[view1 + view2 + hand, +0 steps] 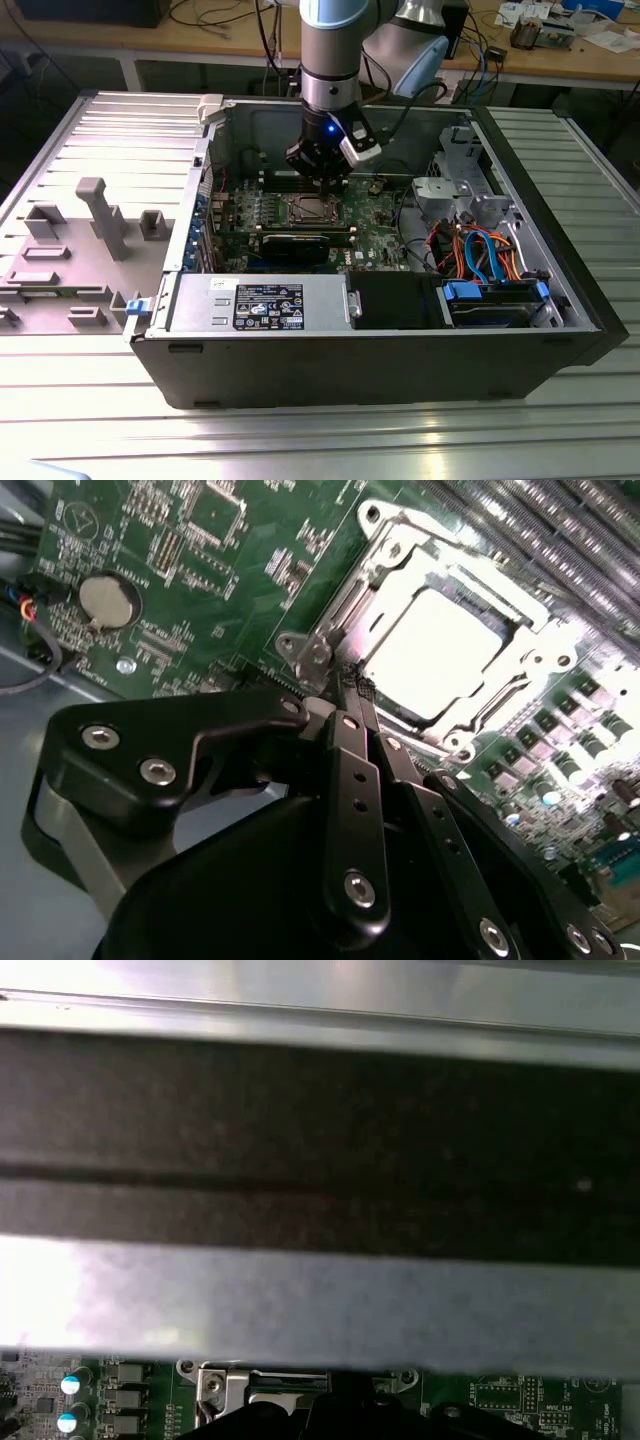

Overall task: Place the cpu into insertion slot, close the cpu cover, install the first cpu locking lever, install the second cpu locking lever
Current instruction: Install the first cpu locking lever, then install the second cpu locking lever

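Grey ribbed counter carries an open computer case. Near the upper middle of the exterior view, the end effector hangs just above the green board. In the second wrist view its fingers look pressed together with nothing between them, tips beside the socket's corner. The cpu lies flat and shiny in the insertion slot, with the cpu cover framing it. A crooked push might scrape the board or miss a locking lever.

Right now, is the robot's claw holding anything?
No. The gripper has its fingers pressed together with nothing between them, right beside the cpu cover, which lies shut over the cpu.
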`<state>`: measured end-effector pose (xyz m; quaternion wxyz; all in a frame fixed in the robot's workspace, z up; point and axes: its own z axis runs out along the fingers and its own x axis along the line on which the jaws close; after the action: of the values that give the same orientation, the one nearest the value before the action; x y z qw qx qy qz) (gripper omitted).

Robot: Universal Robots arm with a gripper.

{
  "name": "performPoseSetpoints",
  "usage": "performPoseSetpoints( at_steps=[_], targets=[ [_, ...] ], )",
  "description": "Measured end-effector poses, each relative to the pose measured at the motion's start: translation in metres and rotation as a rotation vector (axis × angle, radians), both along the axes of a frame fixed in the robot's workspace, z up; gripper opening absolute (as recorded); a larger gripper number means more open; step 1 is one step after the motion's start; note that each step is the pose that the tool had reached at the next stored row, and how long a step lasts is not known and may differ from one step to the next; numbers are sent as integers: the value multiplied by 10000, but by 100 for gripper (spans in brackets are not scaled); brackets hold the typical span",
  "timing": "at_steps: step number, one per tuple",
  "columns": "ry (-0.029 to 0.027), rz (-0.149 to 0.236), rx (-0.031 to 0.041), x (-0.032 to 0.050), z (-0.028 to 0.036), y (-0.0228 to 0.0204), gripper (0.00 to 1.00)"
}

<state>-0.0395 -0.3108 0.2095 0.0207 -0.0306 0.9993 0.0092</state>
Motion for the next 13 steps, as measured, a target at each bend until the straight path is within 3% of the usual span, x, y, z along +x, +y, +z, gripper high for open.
performPoseSetpoints(
  at_steps=[2, 4, 13],
  targets=[
    [0, 0, -3, 0, 0, 0, 11],
    [1, 1, -73, 0, 0, -1, 11],
    [0, 0, -80, 0, 0, -2, 11]
  ],
)
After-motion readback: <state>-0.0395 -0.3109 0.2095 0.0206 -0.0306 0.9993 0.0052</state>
